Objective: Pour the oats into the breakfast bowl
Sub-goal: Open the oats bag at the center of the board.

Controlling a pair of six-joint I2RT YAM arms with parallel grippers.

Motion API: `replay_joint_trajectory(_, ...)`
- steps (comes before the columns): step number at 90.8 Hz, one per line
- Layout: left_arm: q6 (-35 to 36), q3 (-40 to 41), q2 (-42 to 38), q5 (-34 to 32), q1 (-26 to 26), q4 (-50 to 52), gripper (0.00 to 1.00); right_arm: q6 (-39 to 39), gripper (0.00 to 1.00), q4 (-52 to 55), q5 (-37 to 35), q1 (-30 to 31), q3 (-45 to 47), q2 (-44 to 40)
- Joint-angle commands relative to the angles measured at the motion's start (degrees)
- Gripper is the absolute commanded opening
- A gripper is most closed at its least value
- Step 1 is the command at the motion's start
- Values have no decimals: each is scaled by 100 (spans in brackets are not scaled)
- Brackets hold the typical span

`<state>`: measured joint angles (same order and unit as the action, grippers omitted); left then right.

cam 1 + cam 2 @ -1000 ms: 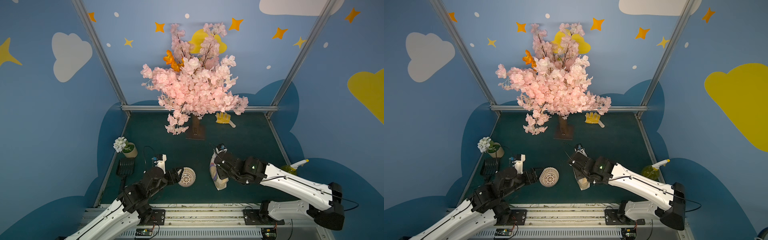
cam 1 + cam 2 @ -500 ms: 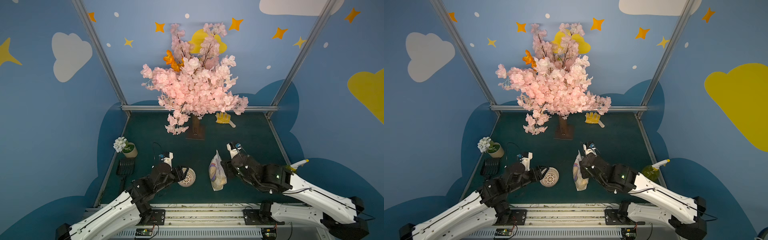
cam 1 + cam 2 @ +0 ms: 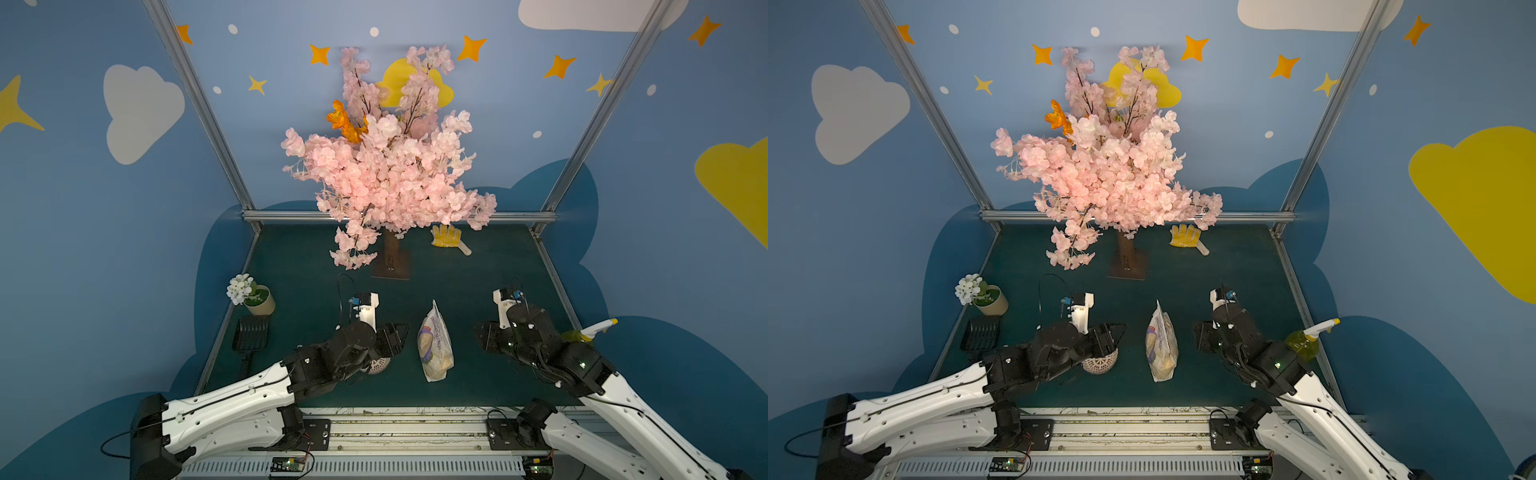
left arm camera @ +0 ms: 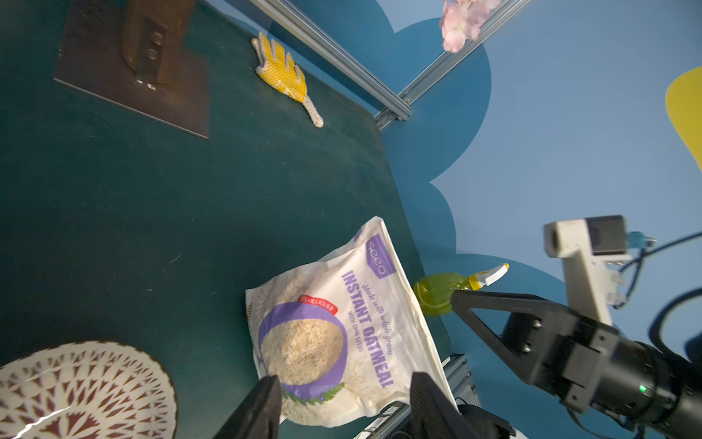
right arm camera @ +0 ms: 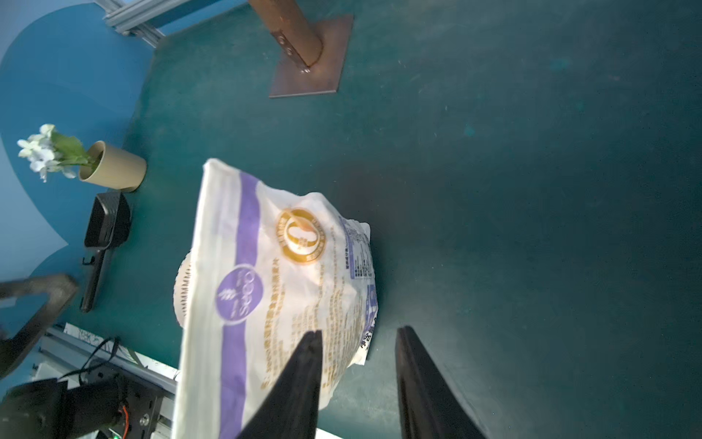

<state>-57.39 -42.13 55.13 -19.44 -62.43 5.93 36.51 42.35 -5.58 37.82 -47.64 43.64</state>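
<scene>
Step in hand: looks to me like getting a hold on the oats (image 3: 434,349) before any tipping
Doing it well: I'd pinch the bag high, by its flat top edge, not the soft belly; the crinkly film may slip, so close firmly; then turn its mouth toward the breakfast bowl (image 3: 1100,362)
Oats: the bag stands slumped on the worktop (image 3: 299,257) between the two arms; neither grips it
Bowl: just beside the bag, partly under the left arm
Left tool (image 4: 343,380): jaws apart; empty; aimed at the bag
Right tool (image 5: 357,332): jaws apart; empty; near the bag, clear of it in both top views
</scene>
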Motion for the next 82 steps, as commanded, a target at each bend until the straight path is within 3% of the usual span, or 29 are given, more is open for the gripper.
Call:
replay_joint_trajectory(1, 56, -153, 269, 144, -14, -565, 56, -177, 34, -644, 1499, -527, -46, 122)
replay_joint_trajectory(8, 50, -230, 384, 251, -26, -577, 52, -300, 36, -1133, 2657, -571, -89, 48)
replay_joint_trajectory(12, 52, -227, 425, 244, -32, -603, 51, -308, 37, -1375, 2887, -460, -37, -12)
replay_joint_trajectory(23, -12, -168, 567, 309, -39, -830, 50, -360, 32, -1168, 2186, 53, 44, -86)
replay_joint_trajectory(43, -81, -184, 806, 386, -58, -1039, 49, -344, 23, -1003, 1621, 733, 64, 194)
replay_joint_trajectory(82, -191, -217, 1084, 475, -120, -1259, 49, -389, 18, -851, 1083, 883, 62, 185)
